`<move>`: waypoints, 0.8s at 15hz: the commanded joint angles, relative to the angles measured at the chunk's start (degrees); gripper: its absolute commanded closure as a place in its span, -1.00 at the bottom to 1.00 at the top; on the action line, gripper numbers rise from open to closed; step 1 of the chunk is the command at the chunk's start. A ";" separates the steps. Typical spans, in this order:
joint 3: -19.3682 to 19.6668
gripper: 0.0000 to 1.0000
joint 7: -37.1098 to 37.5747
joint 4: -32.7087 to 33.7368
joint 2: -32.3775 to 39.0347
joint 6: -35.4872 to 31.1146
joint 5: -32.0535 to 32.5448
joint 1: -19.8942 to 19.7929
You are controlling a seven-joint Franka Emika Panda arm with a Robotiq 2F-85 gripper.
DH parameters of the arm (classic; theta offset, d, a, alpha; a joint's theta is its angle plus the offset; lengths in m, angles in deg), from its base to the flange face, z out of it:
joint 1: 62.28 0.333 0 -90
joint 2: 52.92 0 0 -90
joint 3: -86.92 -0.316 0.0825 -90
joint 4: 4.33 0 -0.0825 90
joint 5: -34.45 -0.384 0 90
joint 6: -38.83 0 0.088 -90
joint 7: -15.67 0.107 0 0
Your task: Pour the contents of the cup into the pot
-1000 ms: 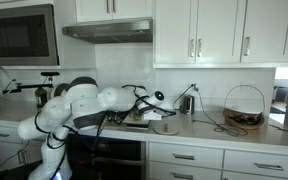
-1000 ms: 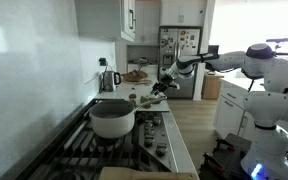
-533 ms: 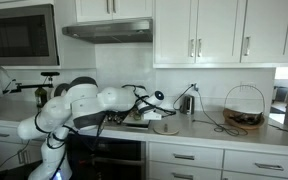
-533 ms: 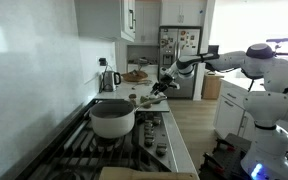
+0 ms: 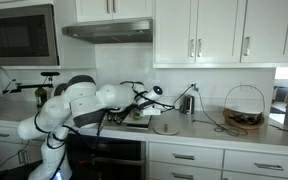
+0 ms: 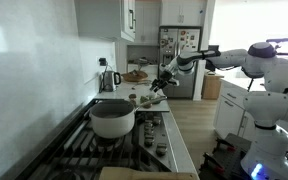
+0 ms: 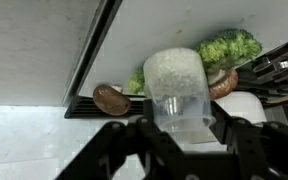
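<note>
The pincer (image 7: pixel 182 124) holds a clear cup (image 7: pixel 174 78) tight. The cup has white stuff inside and stands straight up. Just behind it lie green broccoli (image 7: pixel 229 47) and a brown mushroom (image 7: pixel 110 98). In an exterior view the pot (image 5: pixel 164 126) sits on the stove (image 5: pixel 190 130), lower than the cup and a bit to the side. I think this is the carrying step. Next the cup must get right above the pot, then tip slowly so nothing spills.

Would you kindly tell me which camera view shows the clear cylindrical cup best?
The wrist view: the clear cylindrical cup with whitish contents fills the centre, gripped between the dark fingers. In both exterior views it is too small to make out.
</note>
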 commanded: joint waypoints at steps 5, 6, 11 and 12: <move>-3.10 0.40 3.77 1.56 5.22 2.21 1.30 -0.59; -3.25 0.40 3.86 1.76 5.75 2.40 1.35 -0.55; -4.47 0.40 5.09 2.04 9.19 4.06 1.54 -0.49; -5.00 0.40 5.11 2.05 9.73 4.88 1.32 -0.65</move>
